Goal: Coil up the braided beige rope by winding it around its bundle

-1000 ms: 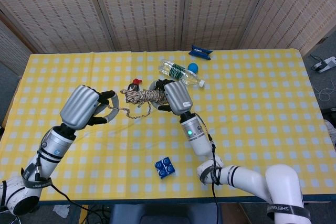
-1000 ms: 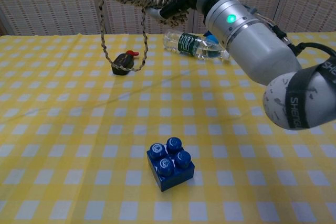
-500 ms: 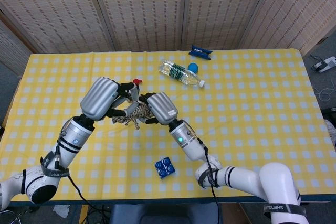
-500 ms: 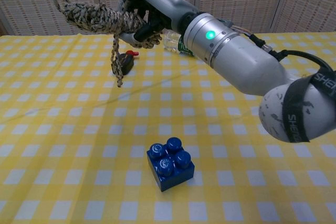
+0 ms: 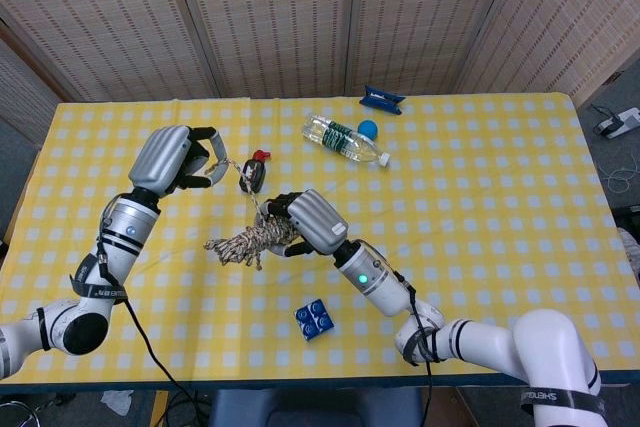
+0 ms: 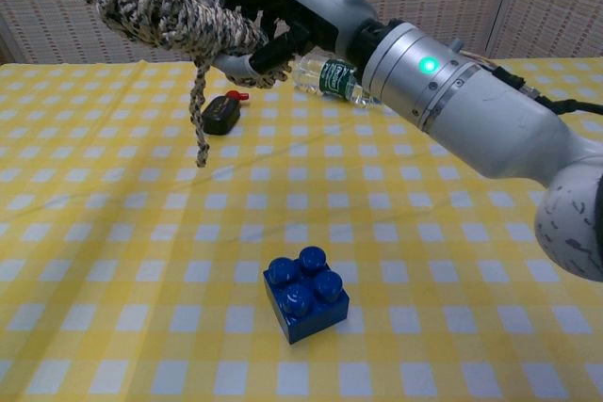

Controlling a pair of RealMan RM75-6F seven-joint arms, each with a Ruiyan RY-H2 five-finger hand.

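Observation:
The braided beige rope bundle (image 5: 248, 240) (image 6: 170, 18) hangs above the table, gripped at one end by my right hand (image 5: 305, 221) (image 6: 283, 2). A short tail droops from the bundle in the chest view. A thin strand (image 5: 246, 190) runs from the bundle up to my left hand (image 5: 178, 158), which pinches it near the table's left-centre. The left hand does not show in the chest view.
A small black object with a red tip (image 5: 254, 173) (image 6: 220, 113) lies under the strand. A clear water bottle (image 5: 343, 139) (image 6: 330, 78) and blue cap (image 5: 367, 129) lie behind. A blue toy brick (image 5: 314, 319) (image 6: 304, 292) sits near the front edge. A blue item (image 5: 381, 99) rests at the far edge.
My left hand has pulled away from the bundle toward the far edge, drawing the strand out. My right hand has moved the bundle lower and toward the front.

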